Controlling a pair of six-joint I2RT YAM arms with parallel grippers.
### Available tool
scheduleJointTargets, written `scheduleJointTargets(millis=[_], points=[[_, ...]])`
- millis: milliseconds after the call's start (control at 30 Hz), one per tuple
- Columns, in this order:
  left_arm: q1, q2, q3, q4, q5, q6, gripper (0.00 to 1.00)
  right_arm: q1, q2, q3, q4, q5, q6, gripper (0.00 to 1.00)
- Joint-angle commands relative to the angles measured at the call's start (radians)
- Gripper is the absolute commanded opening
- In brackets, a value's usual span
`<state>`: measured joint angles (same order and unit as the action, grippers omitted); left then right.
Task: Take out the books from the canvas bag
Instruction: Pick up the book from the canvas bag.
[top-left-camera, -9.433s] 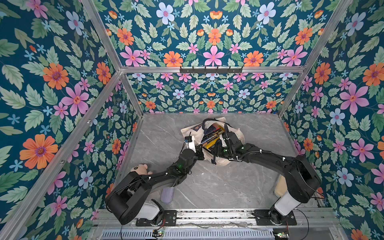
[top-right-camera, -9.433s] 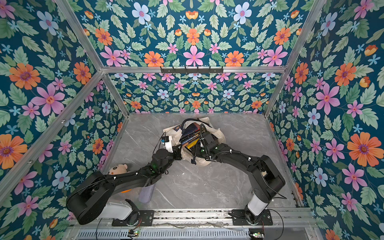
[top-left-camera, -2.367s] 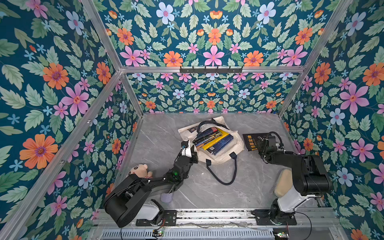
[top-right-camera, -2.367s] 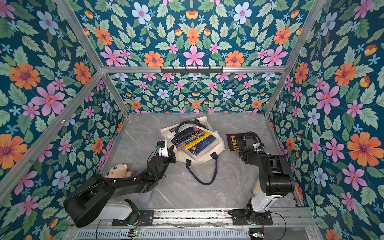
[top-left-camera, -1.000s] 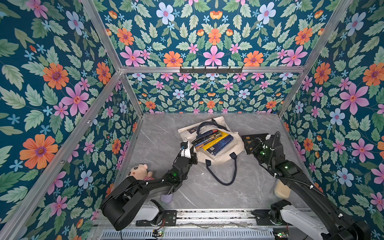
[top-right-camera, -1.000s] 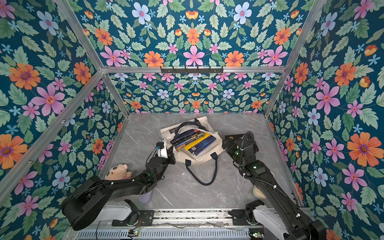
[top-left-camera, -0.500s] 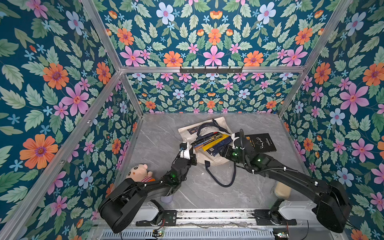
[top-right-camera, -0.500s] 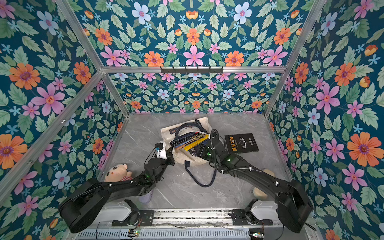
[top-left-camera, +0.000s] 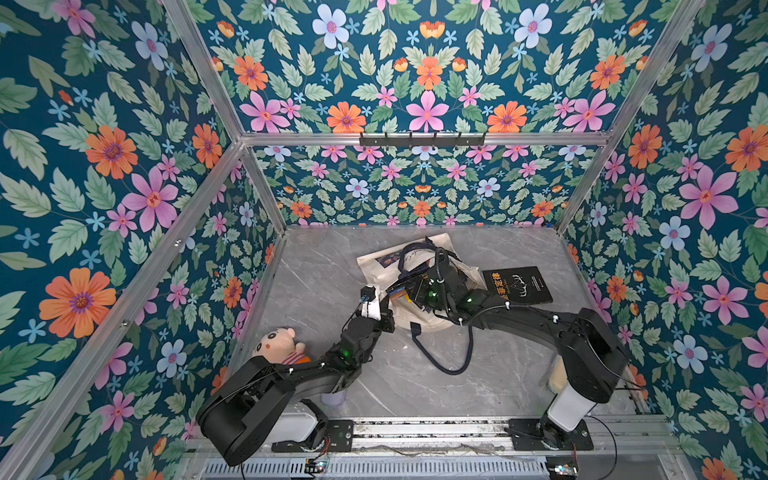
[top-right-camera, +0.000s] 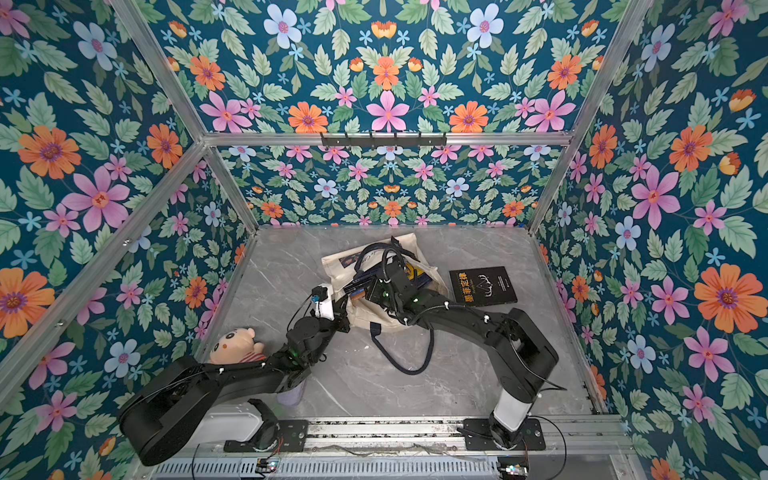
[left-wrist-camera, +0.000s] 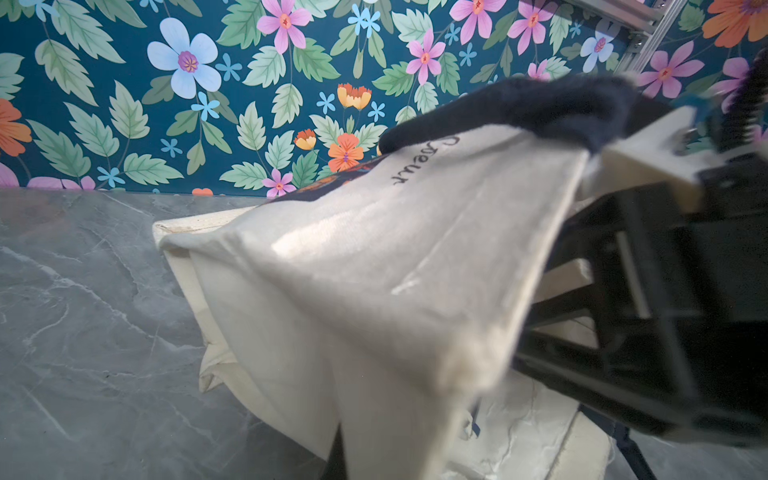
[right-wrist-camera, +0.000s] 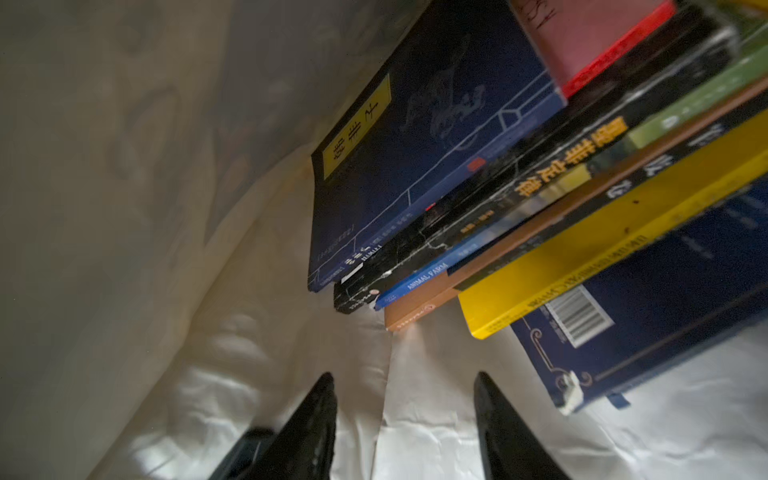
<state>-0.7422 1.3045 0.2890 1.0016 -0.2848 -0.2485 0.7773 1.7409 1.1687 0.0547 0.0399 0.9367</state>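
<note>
The cream canvas bag (top-left-camera: 380, 259) (top-right-camera: 340, 262) lies at the back middle of the table, its mouth facing the near side. My left gripper (top-left-camera: 384, 318) (top-right-camera: 341, 315) is shut on the mouth's upper edge and holds the cloth (left-wrist-camera: 374, 270) up. My right gripper (top-left-camera: 409, 291) (top-right-camera: 362, 291) (right-wrist-camera: 404, 376) is inside the mouth, open, with only bag lining between its fingers. Just ahead of it lie several stacked books: a navy one with a yellow label (right-wrist-camera: 415, 166), a black one (right-wrist-camera: 498, 199), a yellow one (right-wrist-camera: 602, 257). A black book (top-left-camera: 517, 286) (top-right-camera: 484, 286) lies flat on the table right of the bag.
A plush doll (top-left-camera: 276, 343) sits at the near left beside the left arm. A lilac object (top-left-camera: 332, 399) shows under that arm, a cream object (top-left-camera: 559, 374) behind the right arm's base. One navy handle (top-left-camera: 444, 361) loops over the table in front of the bag. Floral walls enclose three sides.
My right gripper has left the black book on the table at the right, swung left into the bag's mouth, and its jaws have narrowed. The left gripper still holds the bag's edge.
</note>
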Motion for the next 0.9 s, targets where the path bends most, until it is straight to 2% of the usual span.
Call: scheduleJointTargets(millis=[0, 500, 867], points=[[0.0, -0.004, -0.001, 0.09, 0.04, 0.021, 0.0, -0.006, 0.053, 0.051, 0.053, 0.025, -0.003, 0.48], [0.0, -0.005, -0.001, 0.097, 0.064, 0.015, 0.0, -0.042, 0.184, 0.156, 0.104, 0.101, -0.004, 0.39], [0.0, 0.008, 0.004, 0.1, 0.078, 0.014, 0.0, -0.043, 0.216, 0.19, 0.15, 0.167, -0.036, 0.33]])
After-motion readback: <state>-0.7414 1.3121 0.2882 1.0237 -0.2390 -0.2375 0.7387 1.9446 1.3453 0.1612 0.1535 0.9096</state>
